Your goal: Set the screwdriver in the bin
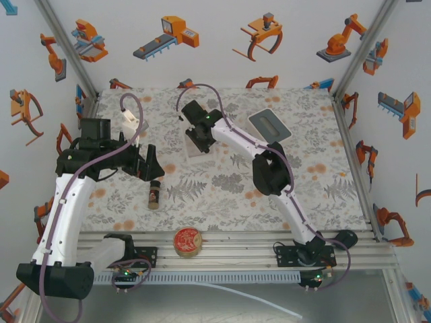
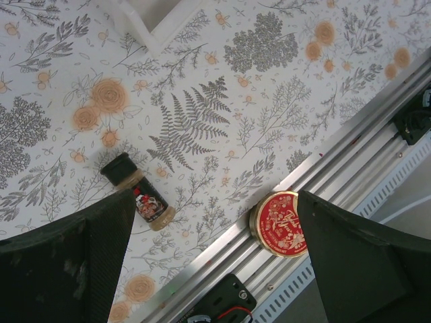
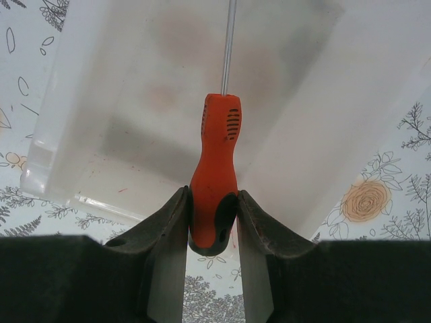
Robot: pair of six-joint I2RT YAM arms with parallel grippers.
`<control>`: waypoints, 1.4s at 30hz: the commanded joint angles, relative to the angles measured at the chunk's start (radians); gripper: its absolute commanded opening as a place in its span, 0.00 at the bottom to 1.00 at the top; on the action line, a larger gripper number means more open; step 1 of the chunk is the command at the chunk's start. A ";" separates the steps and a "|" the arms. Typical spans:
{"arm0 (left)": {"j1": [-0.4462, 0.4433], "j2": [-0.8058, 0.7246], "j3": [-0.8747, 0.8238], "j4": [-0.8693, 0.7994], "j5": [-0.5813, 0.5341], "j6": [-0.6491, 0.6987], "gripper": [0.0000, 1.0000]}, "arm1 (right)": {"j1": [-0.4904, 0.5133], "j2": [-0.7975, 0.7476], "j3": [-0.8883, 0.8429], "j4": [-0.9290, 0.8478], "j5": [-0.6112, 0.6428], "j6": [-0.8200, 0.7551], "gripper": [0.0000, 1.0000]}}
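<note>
The right end effector [image 3: 214,225] is clamped on the butt of the screwdriver [image 3: 217,155]. Its two fingers press the fat orange-red end of the handle from either side, and the thin shaft points away over the bin [image 3: 40,161]. The tool is off the desk [image 1: 222,195], held above the tray's translucent floor; whether the tip touches it I cannot tell. The bin lies toward the far edge of the desk, a little left of middle. The screwdriver looks light and stiff, and its ridged handle seems unlikely to slip. The handle is the sound place to hold, since the shaft is thin and smooth. Released low, it should settle within the low walls. The bin looks light enough to shift if bumped. The left end effector [image 2: 215,205] hangs toward the left edge with fingers apart and nothing between them, near a spice bottle [image 2: 138,192]
</note>
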 commanded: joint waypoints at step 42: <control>0.004 0.029 0.041 0.014 0.031 -0.029 0.97 | 0.018 -0.165 0.039 0.037 0.130 -0.003 0.51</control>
